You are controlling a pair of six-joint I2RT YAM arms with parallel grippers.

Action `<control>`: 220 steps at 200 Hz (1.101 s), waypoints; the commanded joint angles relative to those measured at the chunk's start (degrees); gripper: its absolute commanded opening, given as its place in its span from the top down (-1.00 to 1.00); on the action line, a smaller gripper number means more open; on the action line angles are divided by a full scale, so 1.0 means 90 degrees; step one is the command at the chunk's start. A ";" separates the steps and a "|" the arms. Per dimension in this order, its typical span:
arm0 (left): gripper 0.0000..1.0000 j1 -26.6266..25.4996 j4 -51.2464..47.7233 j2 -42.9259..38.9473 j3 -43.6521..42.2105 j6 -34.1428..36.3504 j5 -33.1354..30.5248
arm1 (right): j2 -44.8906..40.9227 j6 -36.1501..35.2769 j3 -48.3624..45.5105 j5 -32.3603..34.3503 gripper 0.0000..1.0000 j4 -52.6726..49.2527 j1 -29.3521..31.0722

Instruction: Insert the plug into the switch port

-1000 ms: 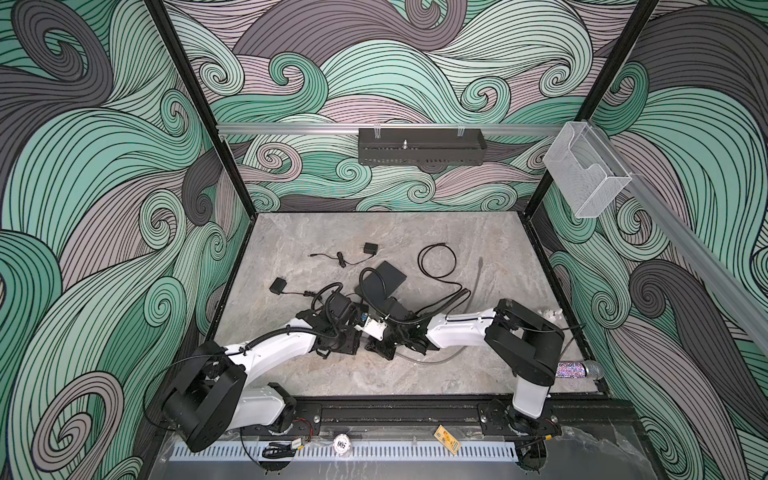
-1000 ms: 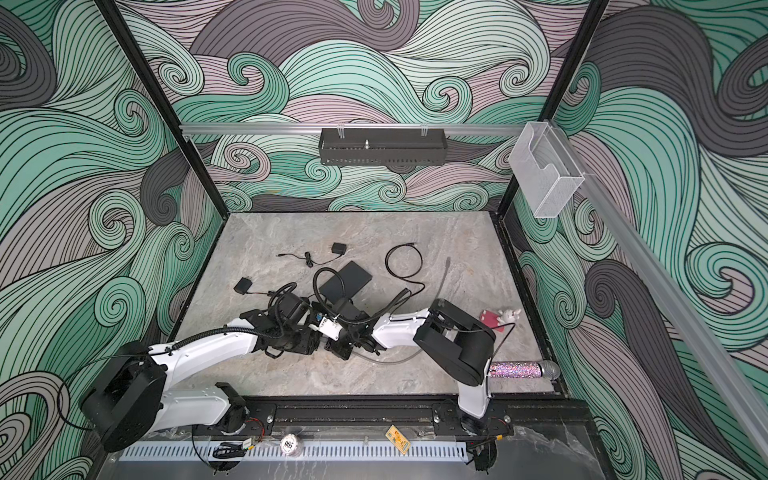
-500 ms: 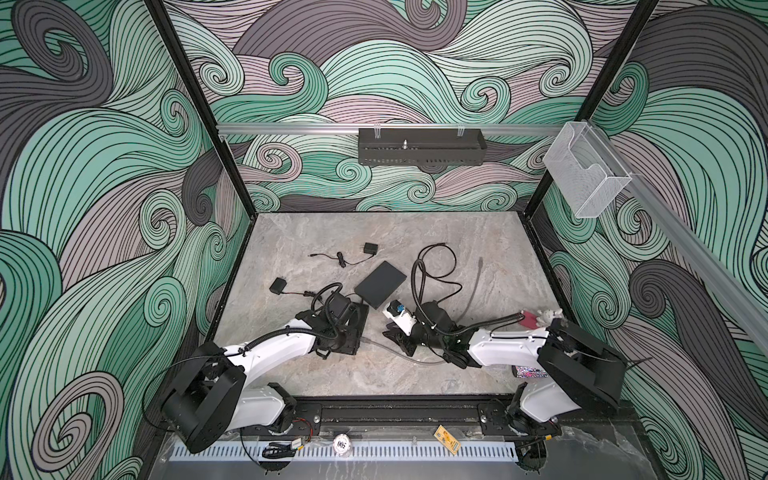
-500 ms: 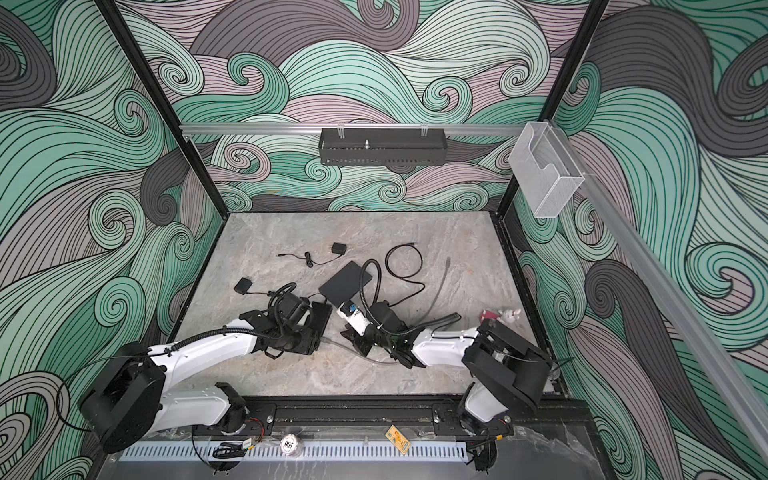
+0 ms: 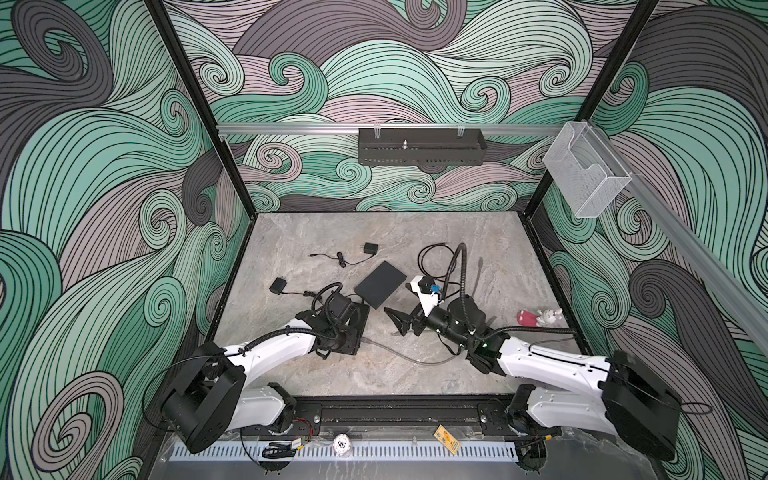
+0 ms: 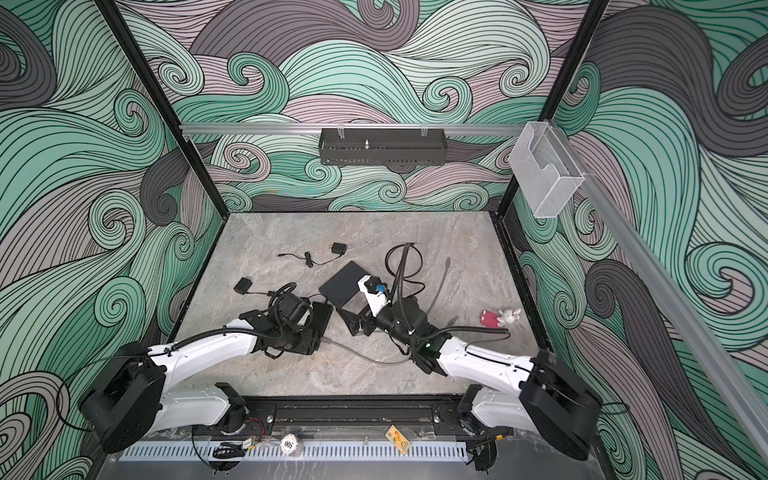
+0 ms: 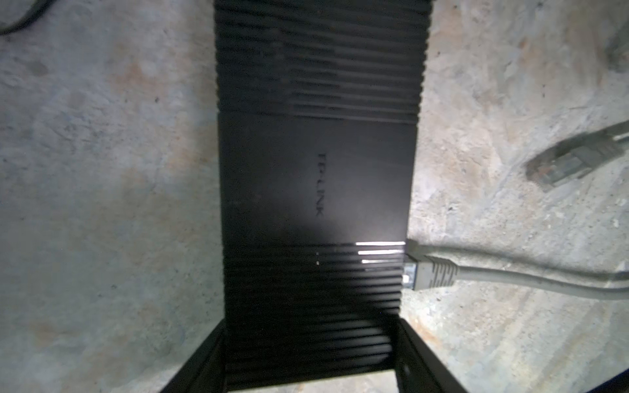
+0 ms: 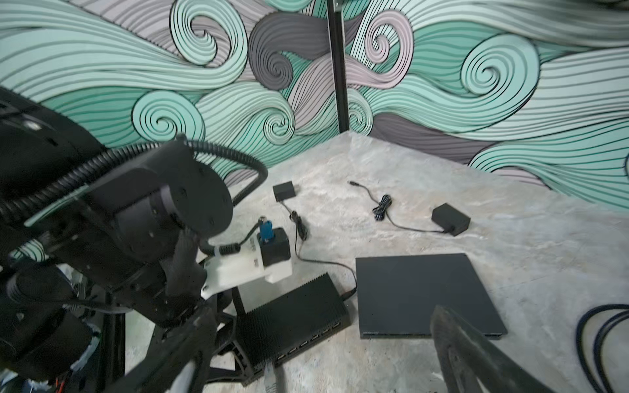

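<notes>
The right end effector [image 5: 405, 322] has drawn back from the switch toward the right of the counter, and its jaws now stand wide with nothing between them. The left end effector [image 7: 309, 337] has not moved. Its fingers [image 7: 417, 357] press on both long edges of the black switch [image 7: 316, 170], which lies flat on the counter [image 5: 374, 232], front left of centre. The grey plug [image 7: 427, 268] sits nose-in at the switch's port edge. Its grey cable [image 5: 399, 355] trails across the counter toward the right arm. A second grey plug [image 7: 571, 163] lies loose near it. Behind the switch and apart from it lies a flat black box [image 5: 380, 284]. Farther back are a small black adapter [image 5: 370, 248] with a thin lead and a black cable loop [image 5: 432, 255]. A pink toy [image 5: 528, 318] lies near the right wall.
</notes>
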 commanded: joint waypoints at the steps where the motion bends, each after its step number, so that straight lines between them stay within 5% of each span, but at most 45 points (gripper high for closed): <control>1: 0.14 -0.0041 0.0220 -0.0032 0.0015 0.0141 0.0306 | -0.0066 0.0394 -0.0977 0.0501 -0.99 0.0998 -0.0007; 15: 0.13 -0.0035 0.0271 -0.0093 -0.0006 0.0135 0.0320 | -0.0064 -0.0057 -0.1195 -0.0031 -0.85 0.1438 -0.0008; 31: 0.13 -0.0035 0.0285 -0.0124 -0.0017 0.0137 0.0345 | -0.0141 -0.0824 -0.0920 -0.0893 -0.77 0.0565 0.0023; 39: 0.13 -0.0033 0.0297 -0.0120 -0.0017 0.0146 0.0355 | -0.0178 -0.1196 -0.0644 -0.0934 -0.98 -0.0242 0.0125; 51: 0.13 -0.0035 0.0310 -0.0092 -0.0007 0.0152 0.0376 | -0.0214 -0.1757 -0.0479 -0.0659 -0.99 -0.0787 0.0373; 77: 0.13 -0.0034 0.0313 -0.0004 0.0010 0.0164 0.0432 | 0.0118 -0.1463 -0.2135 0.0175 -1.00 0.3203 0.0402; 114: 0.14 -0.0035 0.0337 0.0066 0.0013 0.0167 0.0500 | 0.1291 -0.0691 -0.2525 0.0002 -0.99 0.4394 0.0363; 151: 0.14 -0.0035 0.0326 0.0051 -0.0006 0.0147 0.0516 | 0.1902 -0.0726 -0.2015 -0.0825 -0.92 0.3701 0.0373; 220: 0.14 -0.0034 0.0322 0.0015 -0.0026 0.0142 0.0496 | 0.1806 -0.1801 -0.0302 -0.1171 -0.67 -0.0468 0.0412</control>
